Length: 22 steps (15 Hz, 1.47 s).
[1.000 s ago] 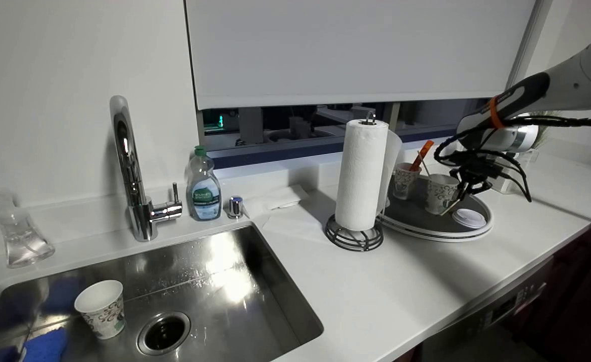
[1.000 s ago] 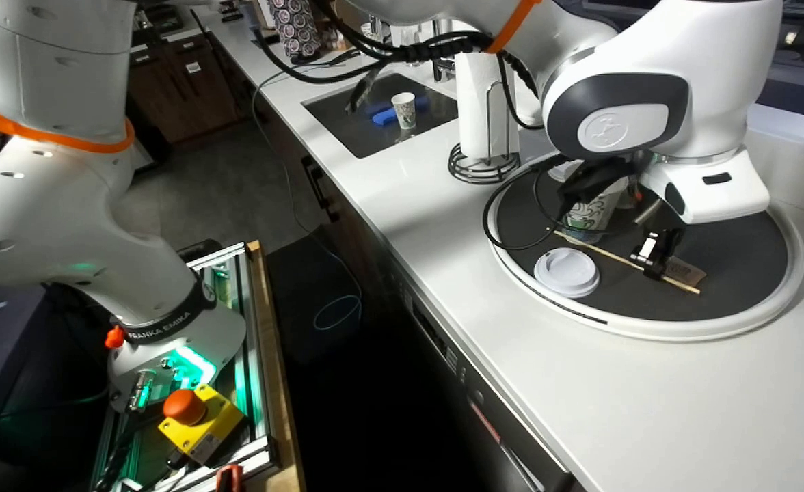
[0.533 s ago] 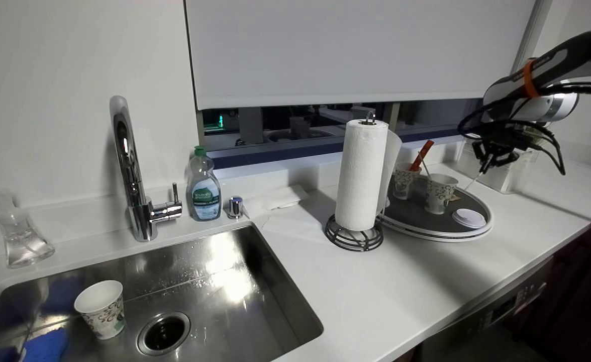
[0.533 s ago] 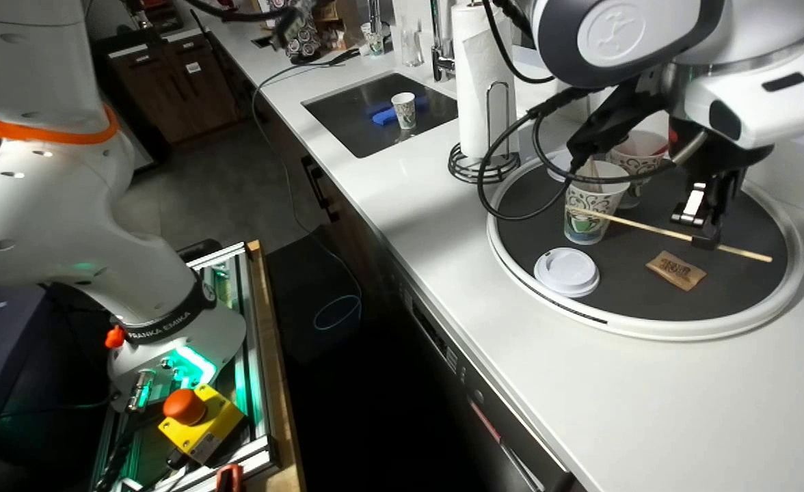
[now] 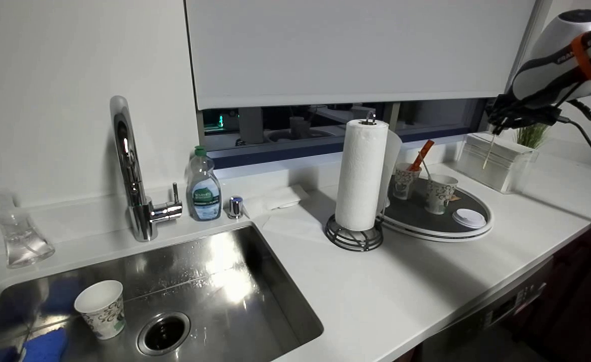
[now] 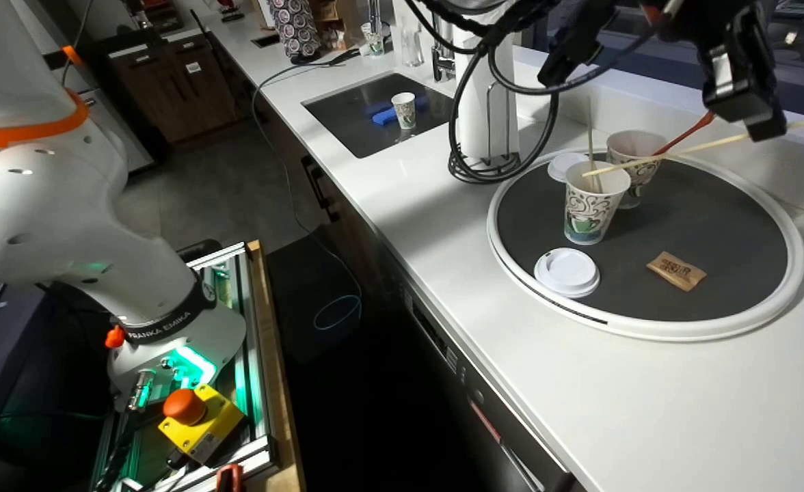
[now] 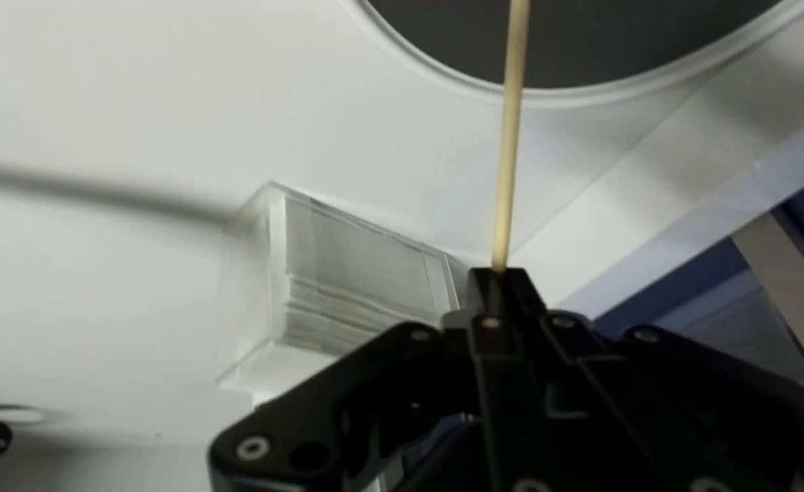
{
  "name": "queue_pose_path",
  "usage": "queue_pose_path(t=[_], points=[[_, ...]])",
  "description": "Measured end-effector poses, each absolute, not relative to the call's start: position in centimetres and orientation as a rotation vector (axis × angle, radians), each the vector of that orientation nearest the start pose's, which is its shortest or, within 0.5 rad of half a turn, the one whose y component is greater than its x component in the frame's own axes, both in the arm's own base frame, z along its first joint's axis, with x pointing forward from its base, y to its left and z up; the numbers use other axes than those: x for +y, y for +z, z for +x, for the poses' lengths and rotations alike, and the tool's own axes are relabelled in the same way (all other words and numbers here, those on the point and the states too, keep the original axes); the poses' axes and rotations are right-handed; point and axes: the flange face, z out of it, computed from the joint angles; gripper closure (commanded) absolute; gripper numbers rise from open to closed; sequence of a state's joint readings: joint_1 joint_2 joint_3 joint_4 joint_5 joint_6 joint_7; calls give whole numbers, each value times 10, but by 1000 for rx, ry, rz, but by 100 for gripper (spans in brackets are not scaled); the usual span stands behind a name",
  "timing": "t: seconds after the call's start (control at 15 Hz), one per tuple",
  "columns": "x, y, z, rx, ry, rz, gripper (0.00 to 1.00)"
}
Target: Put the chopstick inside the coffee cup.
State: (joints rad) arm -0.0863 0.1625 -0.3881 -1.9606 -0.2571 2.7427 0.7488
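At near left in an exterior view lies a sink [image 5: 210, 281]; farther right, the coffee cup [image 5: 440, 196] stands on a tray [image 5: 411, 213]; rightmost, the gripper [image 7: 499, 277] pinches the pale chopstick [image 7: 509, 137] between its fingers, apart from the cup.

White counter [image 5: 366, 296], and the sink [image 5: 281, 296] is let right into it! Along the sink's back edge stand the clear bottle [image 5: 21, 236], the faucet [image 5: 131, 176], the soap [image 5: 205, 196], the chrome cap [image 5: 235, 206]; paper [image 5: 289, 198] lies just beside that. On to the wire stand [image 5: 354, 240], the tray [image 6: 730, 225] just beside it, and, apart from the tray, the clear box [image 5: 509, 169]!
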Motion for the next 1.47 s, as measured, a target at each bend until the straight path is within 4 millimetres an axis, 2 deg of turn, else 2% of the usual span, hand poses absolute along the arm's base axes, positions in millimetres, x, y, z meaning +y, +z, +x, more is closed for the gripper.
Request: queue_pose_path(t=[0.13, 0.2, 0.33, 0.67, 0.73, 0.87, 1.07, 1.27, 1.47], points=[[-261, 492, 563, 1388, -1240, -2742, 99], [-260, 502, 558, 1345, -1333, -2735, 94], [-261, 515, 550, 1319, -1448, -2677, 94], [-259, 517, 546, 1312, -1459, -2664, 94], [-258, 517, 546, 1312, -1458, -2664, 99], [-258, 518, 547, 1299, -1466, -2676, 99], [-253, 530, 552, 1216, -1572, -2741, 99], [-237, 543, 560, 1102, -1704, -2795, 99], [-202, 535, 570, 975, -1741, -2853, 99]])
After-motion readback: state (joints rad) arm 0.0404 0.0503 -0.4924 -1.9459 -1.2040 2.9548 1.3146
